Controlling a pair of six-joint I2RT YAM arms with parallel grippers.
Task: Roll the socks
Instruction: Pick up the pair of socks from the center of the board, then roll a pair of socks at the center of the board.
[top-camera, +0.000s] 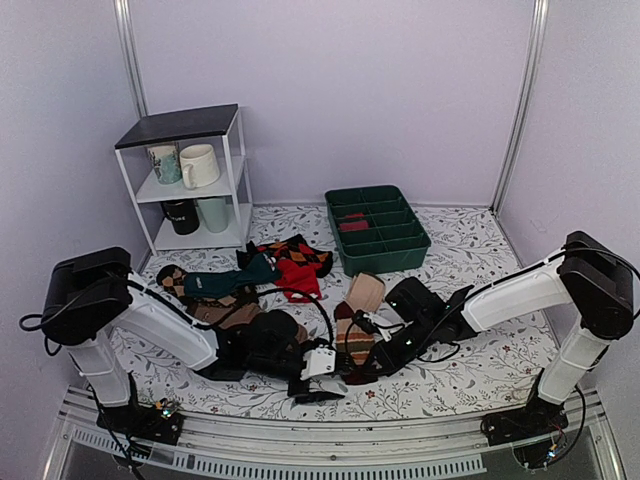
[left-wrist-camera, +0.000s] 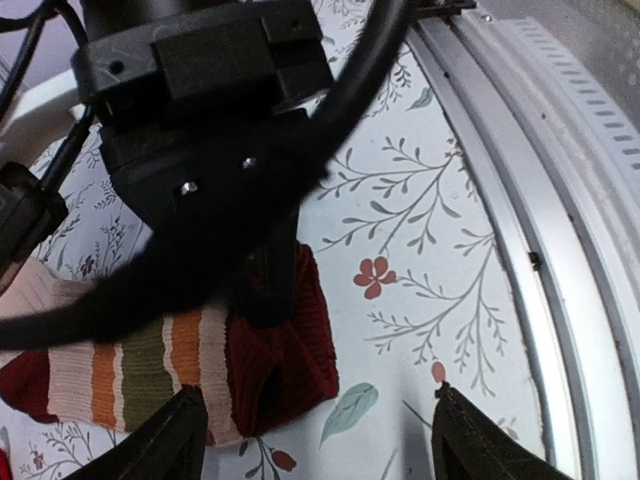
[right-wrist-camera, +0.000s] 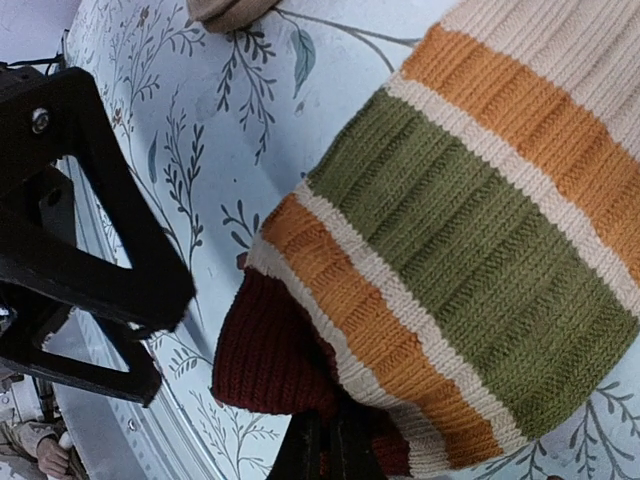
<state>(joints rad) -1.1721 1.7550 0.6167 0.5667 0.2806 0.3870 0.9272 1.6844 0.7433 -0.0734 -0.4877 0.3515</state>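
Observation:
The socks (top-camera: 356, 318) lie mid-table, beige leg toward the back and striped foot toward the front. In the right wrist view the olive, orange and cream stripes (right-wrist-camera: 470, 230) fill the frame, and my right gripper (right-wrist-camera: 326, 432) is shut on the maroon toe (right-wrist-camera: 270, 350). In the top view my right gripper (top-camera: 364, 370) sits at the socks' near end. My left gripper (left-wrist-camera: 318, 440) is open and empty, and it hovers just beside the maroon toe (left-wrist-camera: 290, 355). Its fingers (left-wrist-camera: 175, 440) straddle the toe's edge and bare cloth. It shows in the top view (top-camera: 316, 384) left of the socks.
A pile of other socks (top-camera: 235, 295) lies left of centre, with a red argyle one (top-camera: 297, 262) and a teal one (top-camera: 225, 284). A green divided bin (top-camera: 378, 230) stands behind. A white shelf with mugs (top-camera: 190, 180) is at the back left. A metal rail (left-wrist-camera: 560, 200) runs along the near edge.

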